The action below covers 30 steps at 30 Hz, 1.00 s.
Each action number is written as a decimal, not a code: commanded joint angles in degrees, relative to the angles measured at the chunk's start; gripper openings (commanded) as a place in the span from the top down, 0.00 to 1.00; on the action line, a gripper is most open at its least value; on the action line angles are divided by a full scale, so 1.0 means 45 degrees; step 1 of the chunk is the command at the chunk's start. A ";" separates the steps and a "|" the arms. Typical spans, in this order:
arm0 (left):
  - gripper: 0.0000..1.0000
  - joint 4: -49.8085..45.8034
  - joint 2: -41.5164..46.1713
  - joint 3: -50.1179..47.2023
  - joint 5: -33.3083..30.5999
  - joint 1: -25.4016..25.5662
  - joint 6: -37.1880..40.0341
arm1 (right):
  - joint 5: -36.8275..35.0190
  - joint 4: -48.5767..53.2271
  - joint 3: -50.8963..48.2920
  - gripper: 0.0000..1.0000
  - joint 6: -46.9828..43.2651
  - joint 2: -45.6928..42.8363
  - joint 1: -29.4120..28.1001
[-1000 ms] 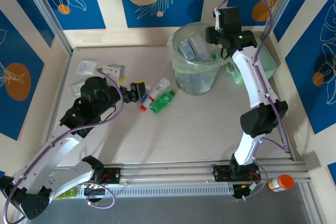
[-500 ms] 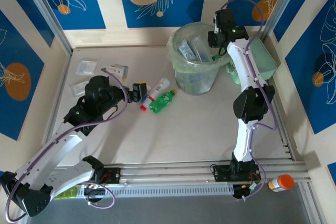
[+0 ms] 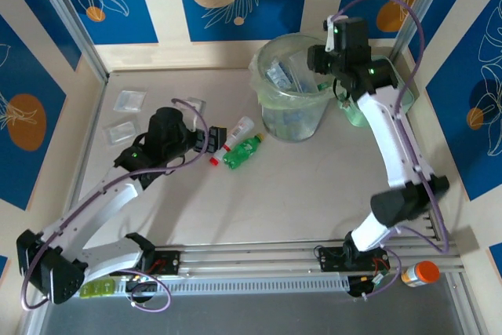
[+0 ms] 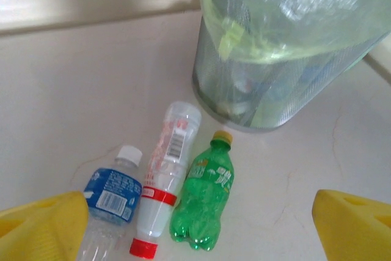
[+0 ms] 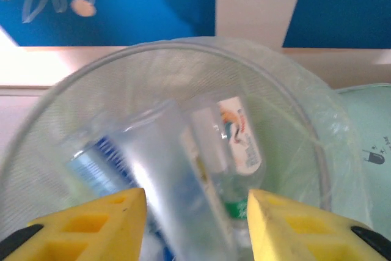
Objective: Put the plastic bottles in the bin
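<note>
Three lie loose on the counter (image 4: 73, 84), side by side near the bin (image 4: 287, 84):
- Blue-label bottle (image 4: 110, 203): clear, white cap.
- Red-cap bottle (image 4: 164, 172): clear, red band.
- Green bottle (image 4: 204, 203): yellow cap.

Bin: pale green, translucent, bag-lined, with more clear bottles (image 5: 238, 139) inside.

Left tool (image 3: 212, 140): spread wide, just beside the three.

Right tool (image 5: 197, 212): fingers parted, clamping nothing, above the bin's mouth.

Bin (image 3: 292, 125): pale-green, bagged, upright, crushed bottles (image 5: 183, 200) inside.
Before me: green bottle (image 4: 203, 194), red-capped bottle (image 4: 164, 175), blue-labelled bottle (image 4: 110, 197) lying side by side near bin.
</note>
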<state>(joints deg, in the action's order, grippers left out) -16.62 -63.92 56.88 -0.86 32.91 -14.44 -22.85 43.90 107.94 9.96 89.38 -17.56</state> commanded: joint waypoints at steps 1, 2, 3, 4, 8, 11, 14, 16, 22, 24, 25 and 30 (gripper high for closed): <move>0.09 -0.0901 -0.0891 0.0719 0.0890 0.0124 0.0293 | 0.0347 -0.1053 -0.2408 0.51 0.0364 -0.1675 -0.0745; 0.10 -0.1184 -0.1307 0.0906 0.1077 0.0209 0.0366 | 0.0653 -0.1320 -0.3343 0.50 0.0534 -0.2313 -0.0955; 0.11 -0.1509 -0.1744 0.1128 0.1109 0.0322 0.0455 | 0.0901 -0.1515 -0.4085 0.50 0.0713 -0.2809 -0.1126; 0.12 -0.1897 -0.2353 0.1419 0.1138 0.0457 0.0525 | 0.1134 -0.1607 -0.4878 0.49 0.0940 -0.3435 -0.1292; 0.13 -0.3115 -0.4265 0.2530 0.0795 0.1030 0.1108 | 0.2597 -0.2121 -0.7573 0.43 0.1618 -0.5854 -0.1488; 0.13 -0.4178 -0.5595 0.3572 0.0138 0.1096 0.1636 | 0.3292 -0.2433 -0.8896 0.37 0.1816 -0.7603 -0.1473; 0.12 -0.4237 -0.6659 0.3932 0.0040 0.1123 0.1544 | 0.3958 -0.2592 -0.9793 0.33 0.2176 -0.9042 -0.1464; 0.12 -0.4367 -0.7327 0.4299 0.0150 0.1216 0.1460 | 0.4171 -0.2535 -1.0119 0.33 0.2359 -0.9686 -0.1449; 0.15 -0.5128 -0.9441 0.6126 -0.0359 0.1544 0.1906 | 0.4397 -0.1935 -1.0466 0.32 0.2506 -1.0842 -0.1337; 0.17 -0.5285 -0.9949 0.6557 -0.0410 0.1602 0.1939 | 0.4470 -0.1812 -1.0486 0.32 0.2534 -1.1079 -0.1302; 0.18 -0.5309 -1.0176 0.6713 -0.0414 0.1647 0.1925 | 0.4492 -0.1754 -1.0491 0.32 0.2526 -1.1192 -0.1276; 0.24 -0.5359 -1.1073 0.7150 -0.0353 0.1848 0.1918 | 0.4463 -0.1592 -1.0586 0.28 0.2423 -1.1635 -0.1081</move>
<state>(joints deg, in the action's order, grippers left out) -38.24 -111.59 86.96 -1.67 40.21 -6.94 -3.99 35.90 60.99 20.64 38.59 -23.00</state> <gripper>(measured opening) 0.770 0.716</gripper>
